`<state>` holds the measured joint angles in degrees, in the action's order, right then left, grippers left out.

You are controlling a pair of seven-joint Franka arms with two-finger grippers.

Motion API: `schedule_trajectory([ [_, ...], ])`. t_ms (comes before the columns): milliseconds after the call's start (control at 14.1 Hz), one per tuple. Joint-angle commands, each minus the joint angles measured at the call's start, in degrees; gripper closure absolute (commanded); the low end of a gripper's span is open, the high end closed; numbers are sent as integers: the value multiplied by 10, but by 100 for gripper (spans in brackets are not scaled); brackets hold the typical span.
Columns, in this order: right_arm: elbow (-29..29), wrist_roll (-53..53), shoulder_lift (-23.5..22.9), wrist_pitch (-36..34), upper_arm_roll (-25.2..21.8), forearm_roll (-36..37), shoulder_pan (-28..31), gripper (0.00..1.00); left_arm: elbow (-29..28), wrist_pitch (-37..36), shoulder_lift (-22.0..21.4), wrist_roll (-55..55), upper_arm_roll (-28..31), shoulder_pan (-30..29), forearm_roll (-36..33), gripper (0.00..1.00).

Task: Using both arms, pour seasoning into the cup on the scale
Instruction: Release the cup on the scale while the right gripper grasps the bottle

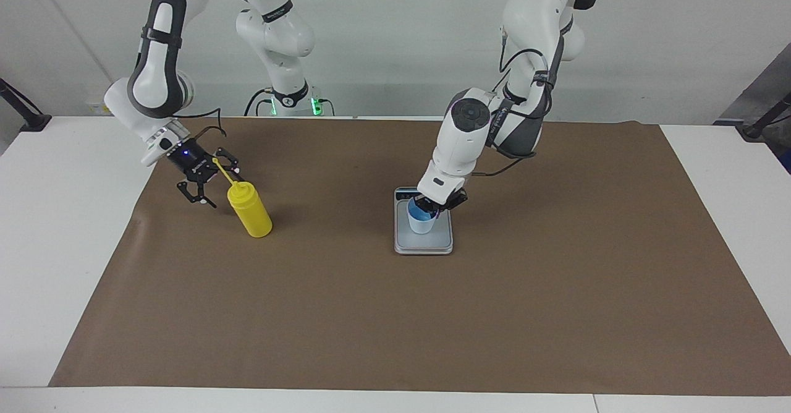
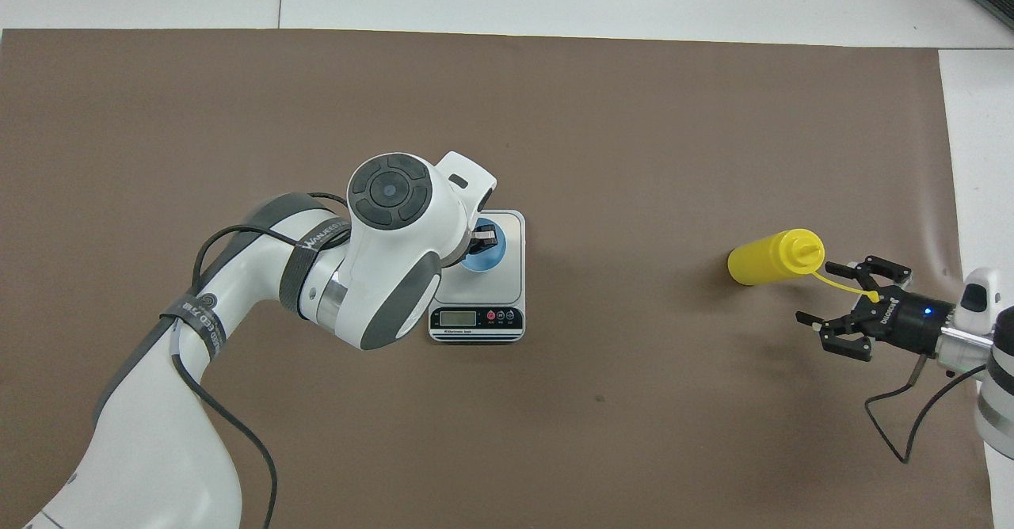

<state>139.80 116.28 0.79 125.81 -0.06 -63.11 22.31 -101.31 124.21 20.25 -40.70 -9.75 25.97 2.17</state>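
Left gripper (image 1: 426,208): clamped on the small pale blue tapered cup (image 1: 421,220), set on the flat silver-grey scale (image 1: 424,241) mid-bench.
Right gripper (image 1: 215,180): spread apart beside the yellow plastic squeeze bottle (image 1: 249,209), standing toward the right arm's end.

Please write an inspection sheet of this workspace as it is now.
Surface: brown mat on a white table.
Job's things: yellow bottle upright on the mat, toward the right arm's end; blue cup on the scale.
Clutter: nothing seen.
Grippers: left gripper shut on the cup's rim; right gripper open beside the bottle's nozzle, not holding it.
Cables: black cables along both arms.
Surroundings: plain white wall; dark stands at the table's corners.
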Motion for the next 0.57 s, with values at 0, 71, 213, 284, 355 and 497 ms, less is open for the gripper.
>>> schedule_trajectory([
  [0, -6, 42, -17, -20, 1, -54, 2, 0, -11, 17, -6, -3, 6, 7, -13, 68],
  [71, -12, 43, -18, -20, 1, -56, 2, 0, -11, 19, -6, -3, 6, 7, -13, 20],
  [213, -13, 45, -21, -20, 1, -70, -11, 0, 1, 10, -6, -3, 9, 6, -20, 0],
  [284, -11, 52, -22, -20, 1, -100, -15, 0, 9, 5, -6, -3, 10, 0, -29, 0],
  [355, -11, 63, -27, -20, 1, -124, -19, 0, 11, -4, -13, -2, 12, -3, -35, 0],
  [497, -12, 79, -33, -19, 1, -151, -29, 0, 14, -21, -36, 3, 18, -24, -43, 0],
])
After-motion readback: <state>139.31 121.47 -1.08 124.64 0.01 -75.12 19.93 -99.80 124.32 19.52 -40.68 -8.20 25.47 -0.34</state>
